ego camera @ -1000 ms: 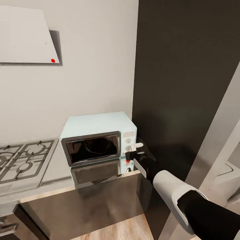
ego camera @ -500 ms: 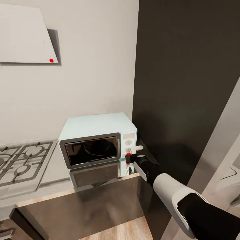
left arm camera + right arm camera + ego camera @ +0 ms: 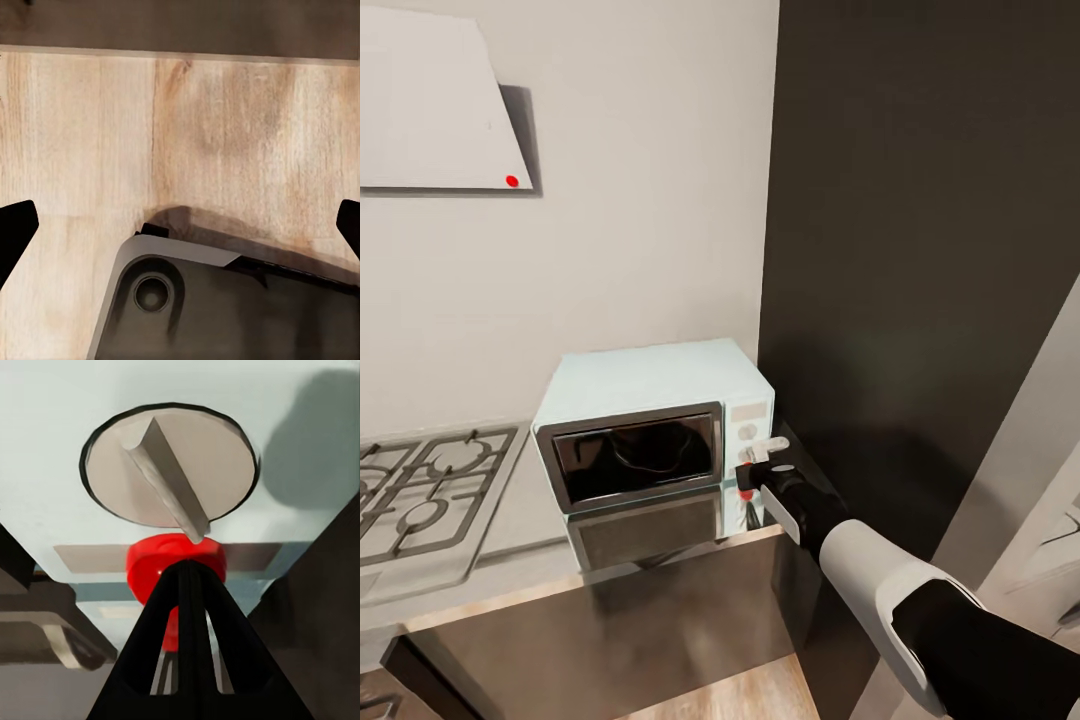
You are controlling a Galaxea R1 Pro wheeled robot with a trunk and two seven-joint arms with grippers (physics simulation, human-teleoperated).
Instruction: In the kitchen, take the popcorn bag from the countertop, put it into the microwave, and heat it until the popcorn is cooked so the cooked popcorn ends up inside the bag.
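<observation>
The pale mint-blue microwave (image 3: 650, 385) stands on the shiny grey countertop (image 3: 510, 520) against the wall, with its dark glass door shut. My right gripper (image 3: 746, 474) is at the right-hand control panel, low down. In the right wrist view its fingers (image 3: 187, 607) are pressed together, and their tip (image 3: 187, 564) meets a red button (image 3: 146, 566) just under a round knob (image 3: 169, 472). My left gripper (image 3: 180, 225) hangs open over the wood floor, dark fingertips (image 3: 13, 229) far apart. The popcorn bag is out of view.
A gas hob (image 3: 420, 495) lies left of the microwave. A tall dark cabinet (image 3: 920, 250) rises right beside the microwave and my right arm. A white hood (image 3: 430, 100) with a red dot hangs on the wall. The robot's dark base (image 3: 225, 307) sits below the left gripper.
The head view has drifted slightly, shifting the microwave and hob in the picture. My right gripper stays at the control panel, edged a little closer to the red button.
</observation>
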